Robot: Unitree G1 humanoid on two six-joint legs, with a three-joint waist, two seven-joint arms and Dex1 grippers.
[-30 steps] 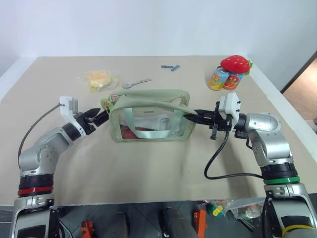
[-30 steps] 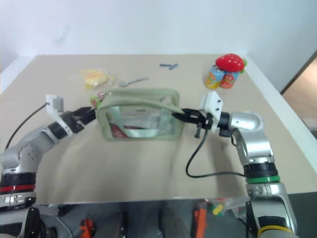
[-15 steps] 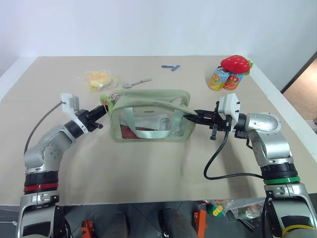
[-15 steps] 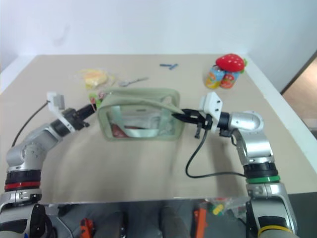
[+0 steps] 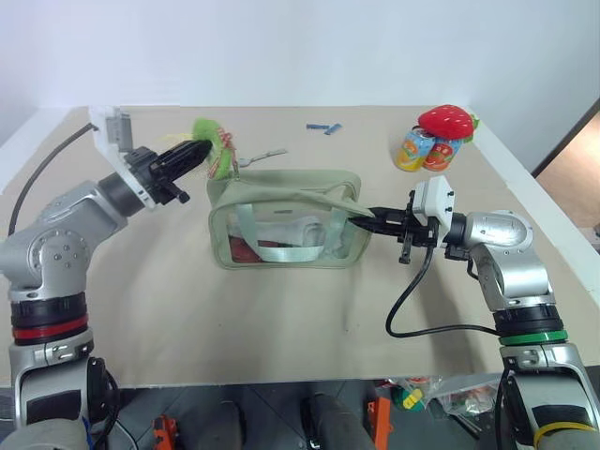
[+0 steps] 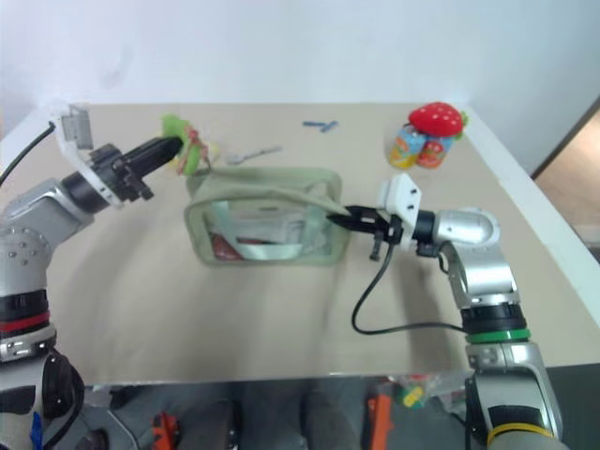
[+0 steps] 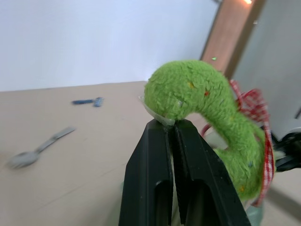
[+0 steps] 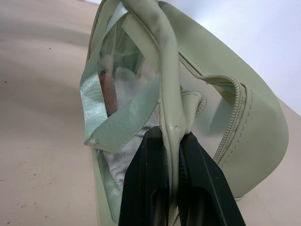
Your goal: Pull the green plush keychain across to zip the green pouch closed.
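My arms are silver-grey metal, the left arm (image 5: 58,246) ringed with a red band and the right arm (image 5: 506,262) with a green one. Each wrist carries a white camera block; black cables trail from both, and my fingers (image 7: 160,155) are matte black.

Bright, even light falls from overhead, leaving only soft, short shadows on the beige table (image 5: 281,319). No glare. In the left wrist view the spoon (image 7: 35,151) and the background are blurred; the green plush keychain (image 7: 207,122) is slightly soft.
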